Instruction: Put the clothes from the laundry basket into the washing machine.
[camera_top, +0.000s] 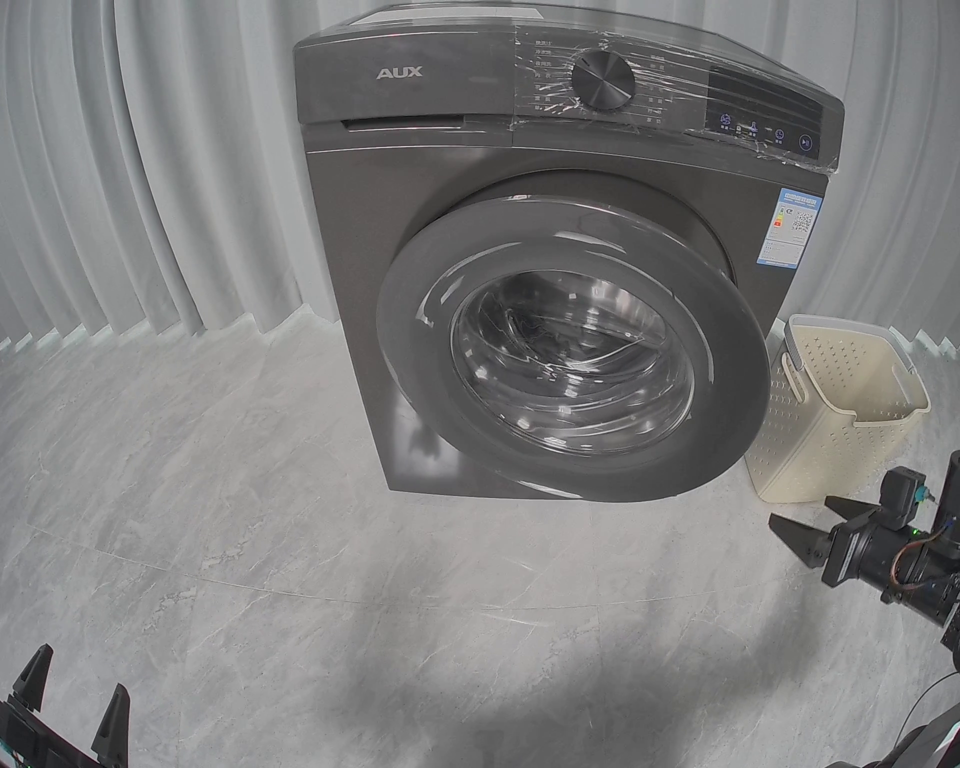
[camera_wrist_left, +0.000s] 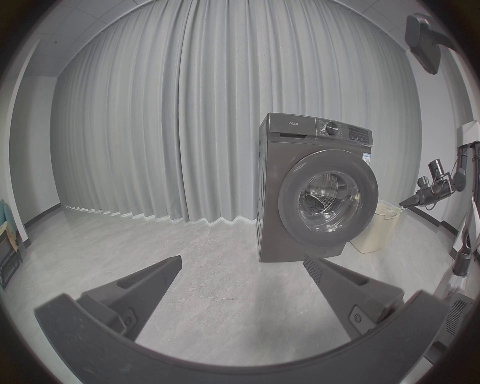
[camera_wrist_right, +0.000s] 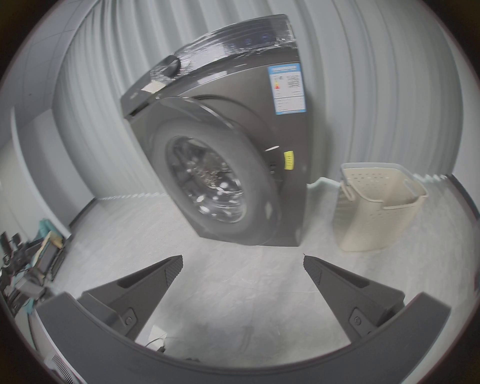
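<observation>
The left gripper (camera_top: 72, 695) hangs low over the floor (camera_top: 300, 560), spread and empty. The right gripper (camera_top: 812, 522), also spread, is held level beside the laundry basket (camera_top: 800, 440), facing the washing machine (camera_top: 400, 200).

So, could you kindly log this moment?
grey washing machine: door ajar | cream perforated laundry basket: alongside | left gripper, right gripper: jaws open

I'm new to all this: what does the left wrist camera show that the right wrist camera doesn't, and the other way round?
Left wrist view adds the left gripper, open up close, and the right gripper held up farther off, near the laundry basket. Right wrist view adds a yellow tag by the door's edge and the basket's perforated inner wall, with the right gripper open up close. Both share the washing machine, the basket, the grey curtain and the pale floor.
</observation>
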